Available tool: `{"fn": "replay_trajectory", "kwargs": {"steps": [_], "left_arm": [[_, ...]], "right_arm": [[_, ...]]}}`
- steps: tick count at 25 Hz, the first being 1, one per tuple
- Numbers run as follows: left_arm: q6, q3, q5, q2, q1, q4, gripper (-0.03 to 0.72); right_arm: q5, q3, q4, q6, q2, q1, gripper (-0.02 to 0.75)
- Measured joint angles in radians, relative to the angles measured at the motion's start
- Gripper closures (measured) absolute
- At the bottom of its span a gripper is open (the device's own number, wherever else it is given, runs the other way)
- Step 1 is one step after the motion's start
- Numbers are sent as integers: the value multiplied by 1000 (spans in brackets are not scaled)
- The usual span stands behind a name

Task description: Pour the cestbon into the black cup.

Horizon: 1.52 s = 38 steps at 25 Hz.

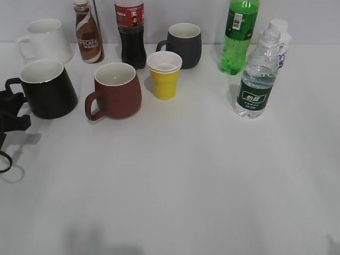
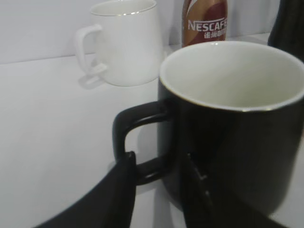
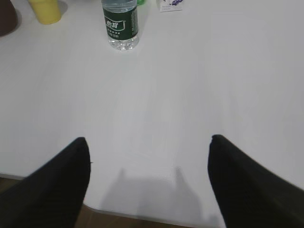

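Note:
The cestbon (image 1: 256,79) stands upright at the right of the table, with a dark green label and no cap showing on its neck. It also shows at the top of the right wrist view (image 3: 120,23). The black cup (image 1: 50,90) stands at the left with its handle pointing left. It fills the left wrist view (image 2: 237,142). My left gripper (image 1: 13,109) is low beside that handle. Its fingers (image 2: 161,161) are apart, one at the handle's outer edge and one in front of the cup wall. My right gripper (image 3: 149,142) is open and empty over the table's near edge, far from the bottle.
A white mug (image 1: 48,40), a Nescafe bottle (image 1: 88,34) and a cola bottle (image 1: 131,32) stand behind the black cup. A reddish-brown mug (image 1: 117,90), stacked yellow cups (image 1: 164,74), a dark grey mug (image 1: 185,45), a green soda bottle (image 1: 239,37) and a white bottle (image 1: 280,40) stand further right.

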Motion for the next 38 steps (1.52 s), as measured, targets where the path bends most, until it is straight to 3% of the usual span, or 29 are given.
{"fn": "replay_trajectory", "kwargs": {"steps": [7, 21, 22, 25, 27, 29, 33, 38], "left_arm": [[-3, -27, -49, 71, 0, -71, 444], [-6, -177, 18, 148, 0, -64, 447], [-8, -193, 19, 158, 0, -54, 459], [-11, -212, 20, 171, 2, -30, 606], [-11, -213, 20, 171, 2, -15, 635], [-11, -213, 23, 162, 2, -8, 643], [-26, -209, 54, 121, 2, 3, 652], [-41, -207, 66, 50, 2, 3, 652]], "right_arm": [[0, 0, 3, 0, 0, 0, 158], [0, 0, 4, 0, 0, 0, 158], [0, 0, 4, 0, 0, 0, 158], [-1, 0, 5, 0, 0, 0, 158], [-24, -6, 27, -2, 3, 0, 158], [-116, -17, 67, -24, 27, 0, 158], [-471, -23, 126, -67, 209, 0, 158], [-853, -24, 380, -358, 575, 4, 158]]}}
